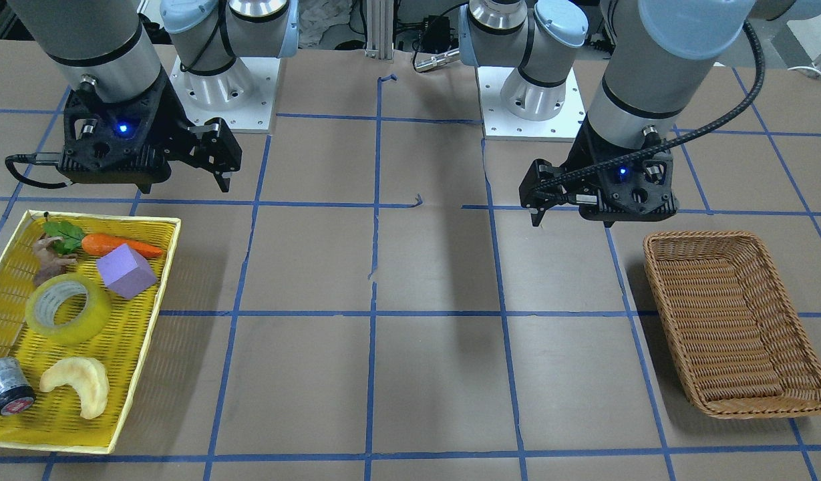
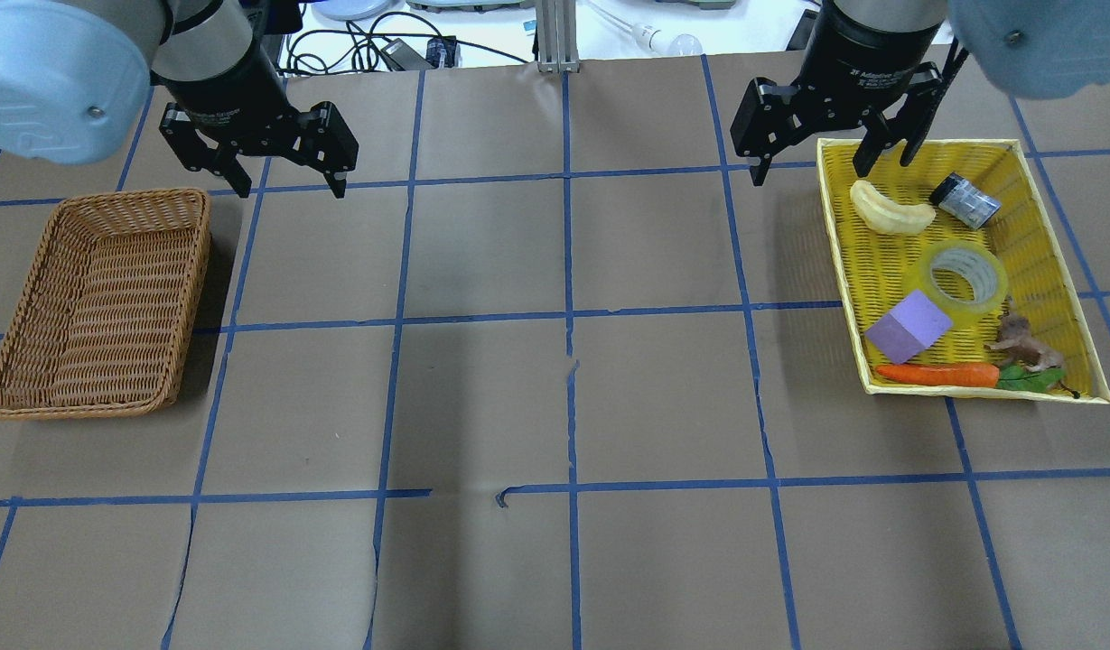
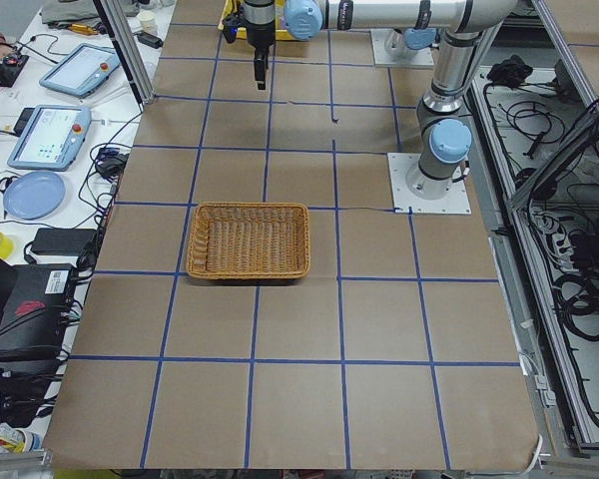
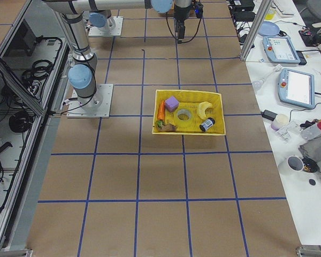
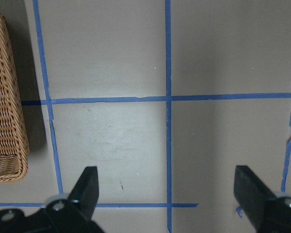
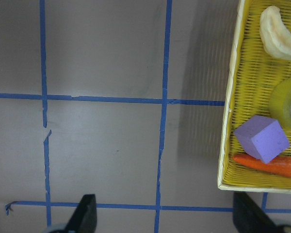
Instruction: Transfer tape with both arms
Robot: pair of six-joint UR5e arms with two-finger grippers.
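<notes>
The tape (image 2: 965, 303), a yellowish translucent roll, lies flat in the yellow tray (image 2: 837, 271) at the table's right end. It also shows in the front view (image 1: 97, 314) and at the right edge of the right wrist view (image 6: 283, 99). My right gripper (image 2: 812, 171) is open and empty. It hangs above the table beside the tray's far left corner, apart from the tape. My left gripper (image 2: 288, 185) is open and empty, above the table beside the far corner of the wicker basket (image 2: 196, 271). Both wrist views show open jaws over bare table.
In the tray with the tape are a pale crescent (image 2: 890, 213), a grey can (image 2: 965, 200), a purple cube (image 2: 909, 327), a carrot (image 2: 938, 375) and a small brown figure (image 2: 1022, 343). The wicker basket has nothing in it. Blue tape lines grid the brown table.
</notes>
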